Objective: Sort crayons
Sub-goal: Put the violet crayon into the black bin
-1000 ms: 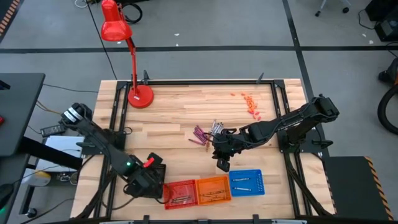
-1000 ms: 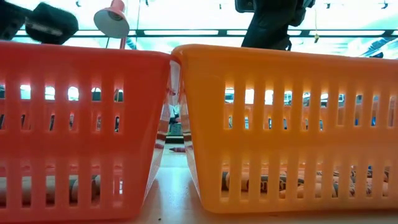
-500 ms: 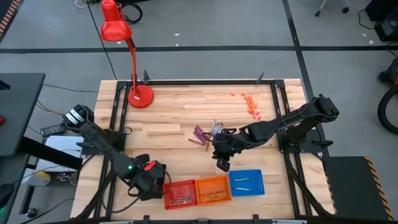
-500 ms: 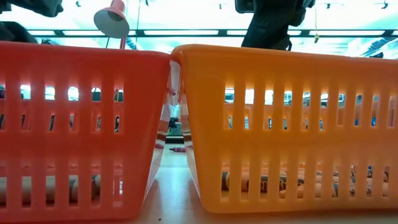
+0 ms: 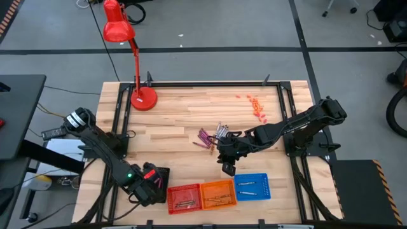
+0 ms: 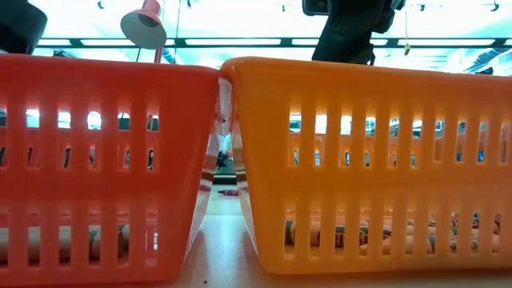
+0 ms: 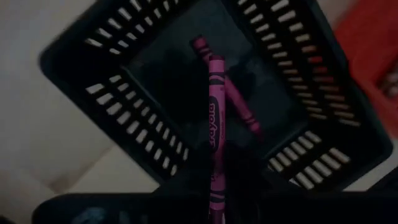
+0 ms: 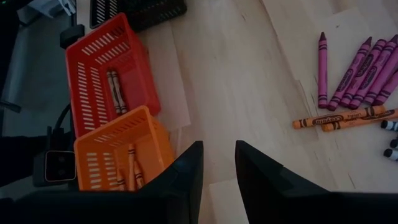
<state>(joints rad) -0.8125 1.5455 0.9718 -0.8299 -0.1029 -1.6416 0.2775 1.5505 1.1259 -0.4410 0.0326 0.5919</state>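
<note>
The wooden table (image 5: 191, 121) is taking up most of the overhead shot, with a red desk lamp (image 5: 121, 32) standing on its round base at the far left corner. Both dark arms are reaching in from the sides.

Along the near edge, four small baskets are sitting in a row: a black basket (image 5: 158, 175) at the left end, then a red basket (image 5: 184, 197), an orange basket (image 5: 218, 193) and a blue basket (image 5: 252, 186). The red and orange ones each have a few crayons lying inside, and the blue one is holding a couple of pale sticks too.

The left gripper (image 5: 147, 184) is hanging right over the black basket, and its wrist camera is showing it pinching a magenta crayon (image 7: 214, 118) that's pointing down into the basket, where a second magenta one (image 7: 233, 99) is already lying on the floor.

The right gripper (image 8: 217, 165) is hovering over bare wood near the middle of the table, fingers spread a little with nothing between them.

The loose pile of crayons (image 5: 213, 135) is lying mid-table, just beside the right gripper: several magenta ones (image 8: 367, 68) fanned out side by side, a couple of orange ones (image 8: 339, 118) lying across next to them, plus pale ones at the edge.

Some tiny red-pink bits (image 5: 254, 105) are scattered near the far right corner.
</note>
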